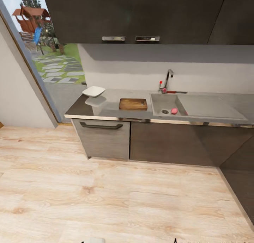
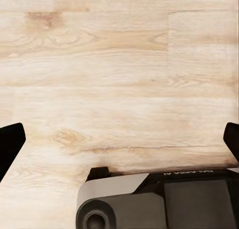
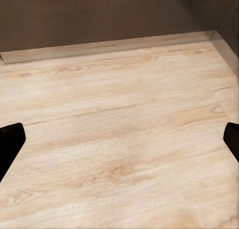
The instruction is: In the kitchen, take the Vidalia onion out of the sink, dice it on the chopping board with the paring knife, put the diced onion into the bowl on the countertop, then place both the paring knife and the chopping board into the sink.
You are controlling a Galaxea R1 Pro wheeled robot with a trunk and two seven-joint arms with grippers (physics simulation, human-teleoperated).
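Kitchen ahead in the head view: grey bench (image 1: 113, 111) over dark cabinets, well apart from you across pale wood floor (image 1: 106, 193). White bowl (image 1: 94, 91) sits at the bench's left end, brown chopping board (image 1: 133, 104) lies between the bowl and the sink (image 1: 197, 107). Onion (image 1: 174, 111) is in the sink basin, a small pinkish-red bulb just beside the dark drain (image 1: 165, 111). Knife (image 1: 174, 92) lies on the sink's back rim beside the tap (image 1: 168, 79), reddish handle toward the tap, thin dark blade pointing away from it. Nothing on the board yet.

My read: you're at the approach step, nothing grasped. Next move calls for rolling the base up to the sink end of the bench, then reaching down into the basin for the onion. It's small and round, so expect it to roll if nudged.

Left wrist view: left hand (image 2: 119, 139) is spread wide, dark fingertips (image 2: 10, 144) at both picture edges, nothing between them. It hangs over bare floor, with part of the grey robot base (image 2: 159, 201) below it.

Right wrist view: right hand (image 3: 119, 139) also spread, empty, over floor, with the dark cabinet front (image 3: 99, 15) beyond.
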